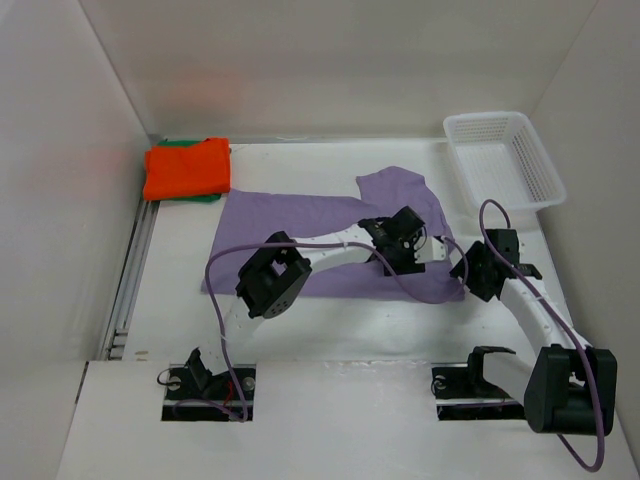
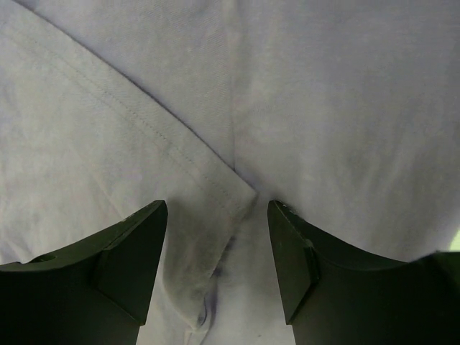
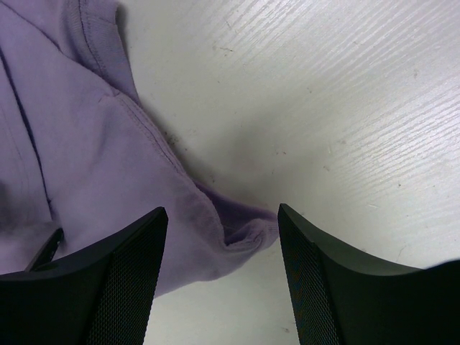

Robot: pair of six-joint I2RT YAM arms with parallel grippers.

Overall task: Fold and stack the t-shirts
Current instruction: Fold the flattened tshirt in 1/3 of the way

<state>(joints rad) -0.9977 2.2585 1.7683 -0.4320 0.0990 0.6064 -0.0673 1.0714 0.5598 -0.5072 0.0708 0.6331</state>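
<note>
Plain white walls (image 1: pixel 330 70) box in a white table (image 1: pixel 330 330) on three sides — evenly lit, soft shadows — with a metal rail (image 1: pixel 128 285) along its left edge.

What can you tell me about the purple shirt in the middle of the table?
The purple shirt is pale lavender, of soft thin-looking cloth with stitched hems. It lies spread mostly flat on the white table, lightly wrinkled, one part jutting toward the back. The left gripper hangs open over a folded hem; the right gripper stands open astride a crumpled corner at its right edge.
</note>
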